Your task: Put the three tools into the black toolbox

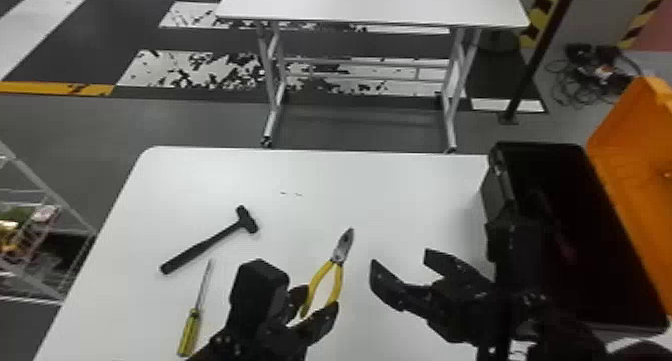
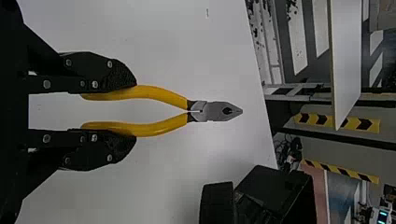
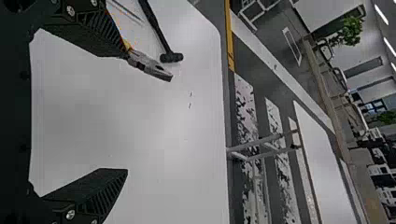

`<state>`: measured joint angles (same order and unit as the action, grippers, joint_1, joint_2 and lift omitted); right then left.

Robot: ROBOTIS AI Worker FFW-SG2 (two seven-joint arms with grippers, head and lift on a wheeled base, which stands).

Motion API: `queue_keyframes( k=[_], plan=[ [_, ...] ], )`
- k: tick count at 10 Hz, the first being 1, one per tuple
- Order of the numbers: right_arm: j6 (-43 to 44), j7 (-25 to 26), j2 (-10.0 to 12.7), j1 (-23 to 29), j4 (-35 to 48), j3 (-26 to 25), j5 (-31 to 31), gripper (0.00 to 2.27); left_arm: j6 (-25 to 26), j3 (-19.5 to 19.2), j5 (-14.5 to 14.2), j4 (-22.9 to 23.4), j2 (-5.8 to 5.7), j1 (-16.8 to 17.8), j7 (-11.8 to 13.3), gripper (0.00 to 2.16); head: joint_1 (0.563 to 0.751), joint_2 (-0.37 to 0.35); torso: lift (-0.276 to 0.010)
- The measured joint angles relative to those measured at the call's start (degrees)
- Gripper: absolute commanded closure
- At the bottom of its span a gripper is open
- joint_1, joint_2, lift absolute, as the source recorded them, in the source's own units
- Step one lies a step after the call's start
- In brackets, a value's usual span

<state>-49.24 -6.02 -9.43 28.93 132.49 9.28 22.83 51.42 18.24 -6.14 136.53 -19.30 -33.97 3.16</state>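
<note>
The left gripper (image 1: 317,300) is holding one pair of pliers (image 1: 342,250), two fingers pressing its two yellow handles. One hammer (image 1: 207,244) and one screwdriver (image 1: 189,332) are lying on the counter (image 1: 400,195). The right gripper (image 1: 401,260) is spreading two fingers wide, beside one black toolbox (image 1: 495,200), whose one orange lid (image 1: 632,170) is standing open.
</note>
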Motion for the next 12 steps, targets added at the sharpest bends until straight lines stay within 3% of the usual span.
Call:
queue_keyframes(
  k=[3,10,11,12],
  plan=[
    [-7.7,-0.7,1.9,-4.6,-0.7,0.0,4.2,0.12,-1.4,1.6,0.3,-0.5,-0.54,0.7,-0.4,1.43,0.695,0.073,-0.051],
    [-8.4,-1.5,3.3,-8.3,-6.0,2.8,4.4,0.16,-0.2,7.2,2.1,-0.5,-0.22,3.1,-1.6,1.43,0.695,0.069,-0.051],
    [-8.3,-1.5,3.5,-8.4,-6.2,2.8,4.4,0.35,-0.2,7.9,2.2,-0.6,-0.21,3.4,-1.6,1.43,0.695,0.061,-0.051],
    [-8.3,-2.1,3.6,-8.4,-6.3,2.8,4.4,0.99,-0.1,8.5,2.3,-0.8,-0.21,3.6,-1.6,1.43,0.695,0.057,-0.051]
  ],
)
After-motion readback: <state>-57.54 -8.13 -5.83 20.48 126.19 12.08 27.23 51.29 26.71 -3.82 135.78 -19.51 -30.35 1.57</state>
